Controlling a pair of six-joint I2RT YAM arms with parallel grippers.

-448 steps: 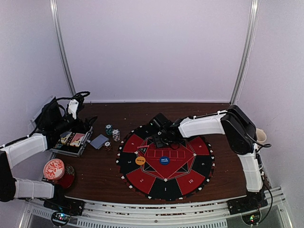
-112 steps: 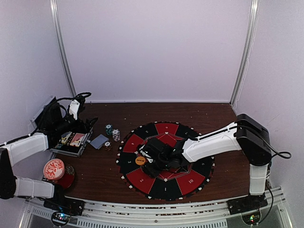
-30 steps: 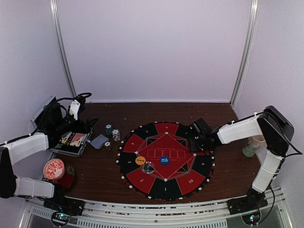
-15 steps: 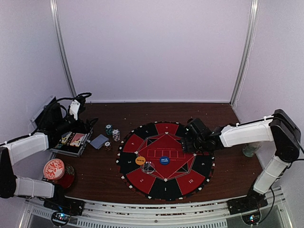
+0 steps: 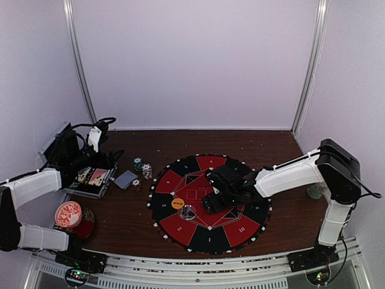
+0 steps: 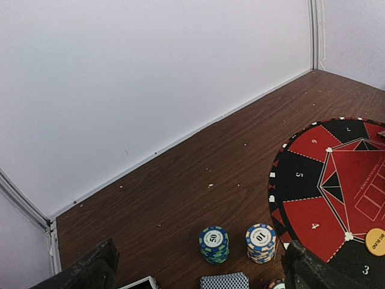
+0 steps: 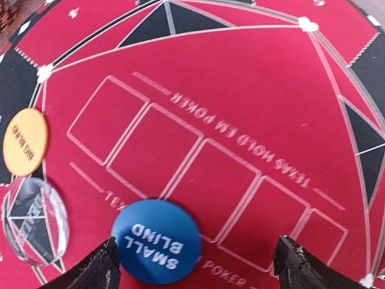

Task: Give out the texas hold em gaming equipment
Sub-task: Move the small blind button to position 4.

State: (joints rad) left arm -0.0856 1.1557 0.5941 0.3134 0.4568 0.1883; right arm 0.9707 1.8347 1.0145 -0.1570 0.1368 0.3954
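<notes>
In the right wrist view the blue "small blind" button lies on the red centre of the mat. My right gripper hangs open just above it, the button near the left finger. The orange "big blind" button sits further left. From above, the right gripper covers the blue button, right of the orange button. My left gripper is open and empty, facing a teal chip stack, a white chip stack and the grey-blue card deck.
A clear disc lies below the orange button. An open case sits at the left, with a red-and-white patterned disc nearer the front. A glass cup stands off the mat's right side.
My right arm has swung from the mat's right edge to its centre, over the blue button, and its jaws have spread wider. The left arm has not moved.
</notes>
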